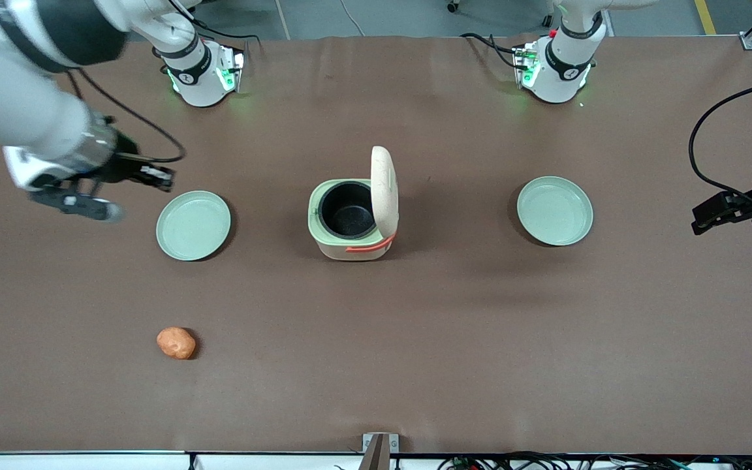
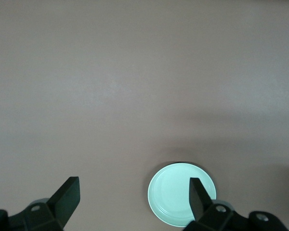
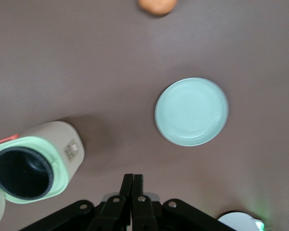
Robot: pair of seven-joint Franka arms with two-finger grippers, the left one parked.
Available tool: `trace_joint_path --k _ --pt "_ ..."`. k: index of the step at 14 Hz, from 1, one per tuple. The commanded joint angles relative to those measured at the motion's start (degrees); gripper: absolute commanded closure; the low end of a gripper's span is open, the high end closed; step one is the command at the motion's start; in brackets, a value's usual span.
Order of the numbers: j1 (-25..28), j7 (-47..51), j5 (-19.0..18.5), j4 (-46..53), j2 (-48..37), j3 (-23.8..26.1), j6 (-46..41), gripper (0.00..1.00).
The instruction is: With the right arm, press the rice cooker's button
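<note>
The rice cooker (image 1: 350,225) stands mid-table, cream with a pale green rim, a black inner pot and an orange-red handle. Its lid (image 1: 384,189) stands open and upright. In the right wrist view the cooker (image 3: 38,163) shows a small grey button panel (image 3: 72,150) on its side wall. The right arm's gripper (image 1: 157,177) hangs above the table toward the working arm's end, beside a pale green plate (image 1: 193,225) and well apart from the cooker. Its fingers (image 3: 133,180) are shut with nothing between them.
The pale green plate (image 3: 191,111) lies between gripper and cooker. A second pale green plate (image 1: 554,210) lies toward the parked arm's end and shows in the left wrist view (image 2: 176,192). An orange lump (image 1: 176,343) lies nearer the front camera and shows in the right wrist view (image 3: 157,5).
</note>
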Motion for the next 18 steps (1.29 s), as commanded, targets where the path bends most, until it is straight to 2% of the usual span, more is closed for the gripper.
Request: trace_joint_path --k 1,3,5,6,15,18 --pt "-6.08 -4.06 0.59 -1.89 -3.79 1.05 -0.78 0.89" --pt "-8.73 -5.74 -2.38 -1.54 -3.98 1.05 -0.61 0.58" --pt "-10.49 -5.84 -5.11 0.56 -3.63 1.05 -0.08 0.23" --pt "-11.72 -5.92 -5.21 0.92 -3.54 1.05 0.18 0.00" --pt "-15.59 -22.69 -6.26 0.83 -5.03 1.05 -0.34 0.00" --pt "-15.95 -23.68 -6.26 0.92 -5.12 1.05 0.45 0.00"
